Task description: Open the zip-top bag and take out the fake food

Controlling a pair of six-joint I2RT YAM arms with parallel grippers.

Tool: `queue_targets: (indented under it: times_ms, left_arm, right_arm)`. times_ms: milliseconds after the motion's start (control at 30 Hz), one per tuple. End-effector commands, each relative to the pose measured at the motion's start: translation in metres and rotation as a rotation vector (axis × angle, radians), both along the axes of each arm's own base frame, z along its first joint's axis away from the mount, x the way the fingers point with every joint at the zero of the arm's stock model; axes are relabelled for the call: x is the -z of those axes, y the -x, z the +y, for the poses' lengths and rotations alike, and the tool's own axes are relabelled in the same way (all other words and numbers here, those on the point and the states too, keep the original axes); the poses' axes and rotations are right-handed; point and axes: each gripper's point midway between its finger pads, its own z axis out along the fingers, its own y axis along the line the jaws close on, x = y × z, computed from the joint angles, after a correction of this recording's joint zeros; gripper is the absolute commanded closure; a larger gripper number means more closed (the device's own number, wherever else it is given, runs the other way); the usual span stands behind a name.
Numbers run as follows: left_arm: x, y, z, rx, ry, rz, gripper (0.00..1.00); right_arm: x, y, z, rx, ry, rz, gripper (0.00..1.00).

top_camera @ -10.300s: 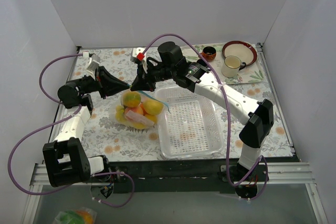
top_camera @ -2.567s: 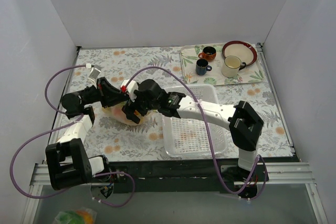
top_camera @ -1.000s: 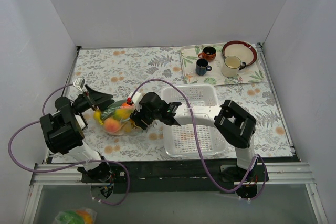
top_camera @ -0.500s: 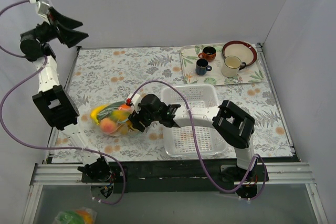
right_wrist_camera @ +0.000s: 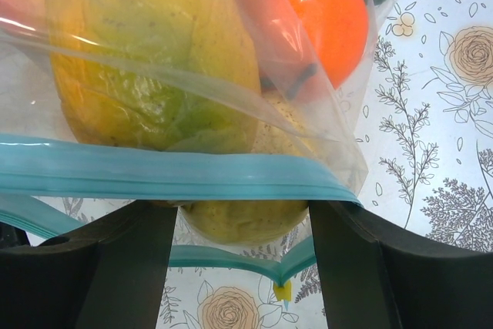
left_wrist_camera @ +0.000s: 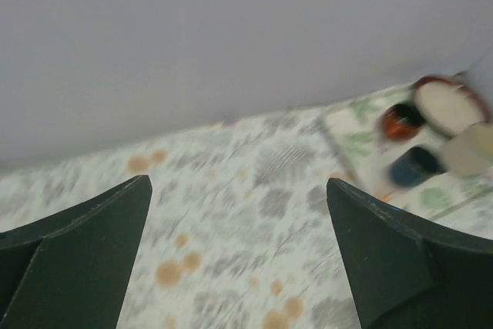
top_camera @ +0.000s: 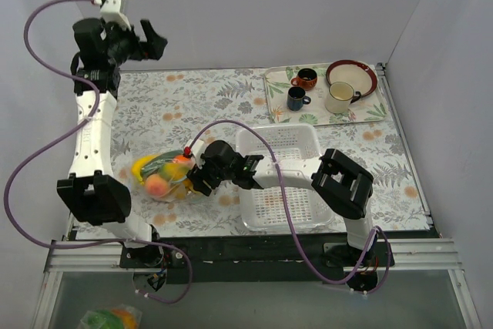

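The clear zip-top bag lies on the flowered cloth left of the basket, with fake food inside it. In the right wrist view its blue zip strip stands parted, and an orange fruit and a long yellow-green piece show through the plastic. My right gripper reaches into the mouth, and its fingers press both sides of a round yellow fruit. My left gripper is raised high at the back left, open and holding nothing.
A white perforated basket stands right of the bag, under the right arm. At the back right a tray carries a red mug, a blue mug, a cream mug and a plate.
The left arm has let go of the bag and swung up from the table to high at the back left. The right gripper stays at the bag's mouth.
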Motion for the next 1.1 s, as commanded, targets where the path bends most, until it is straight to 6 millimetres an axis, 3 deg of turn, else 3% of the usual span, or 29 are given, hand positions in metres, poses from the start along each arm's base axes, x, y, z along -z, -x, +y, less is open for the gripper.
queue_targets:
  times_ms: [0,33,100,133,267,467,633,933,1033,1067]
  left_arm:
    - [0.198,0.059,0.096,-0.263,-0.253,0.551,0.02]
    - [0.244,0.093,0.116,-0.309,-0.255,0.665,0.02]
    - [0.276,0.124,0.136,-0.336,-0.271,0.742,0.02]
    - [0.292,0.149,0.149,-0.360,-0.238,0.794,0.02]
    - [0.316,0.188,0.134,-0.259,-0.205,0.903,0.02]
    - [0.303,0.212,0.092,-0.062,-0.128,0.891,0.02]
    - [0.313,0.233,0.055,0.099,0.006,0.934,0.02]
    - [0.343,0.238,0.043,0.233,0.026,1.011,0.02]
    - [0.360,0.239,0.048,0.214,-0.017,1.029,0.38]
    - [0.365,0.239,0.050,0.204,-0.020,1.039,0.70]
  right_arm:
    - [0.022,0.009,-0.020,0.015,0.117,0.005,0.43]
    - [0.026,0.006,-0.026,0.037,0.130,-0.009,0.44]
    - [0.023,0.003,-0.030,0.060,0.128,-0.032,0.46]
    - [0.027,0.002,-0.034,0.073,0.139,-0.038,0.46]
    - [0.022,-0.001,-0.038,0.093,0.135,-0.059,0.47]
    - [0.018,-0.005,-0.040,0.112,0.138,-0.078,0.48]
    - [0.024,-0.006,-0.040,0.123,0.144,-0.075,0.50]
    - [0.027,-0.001,-0.036,0.118,0.147,-0.093,0.54]
    - [0.020,0.001,-0.032,0.115,0.137,-0.108,0.59]
    - [0.016,0.001,-0.032,0.115,0.134,-0.116,0.59]
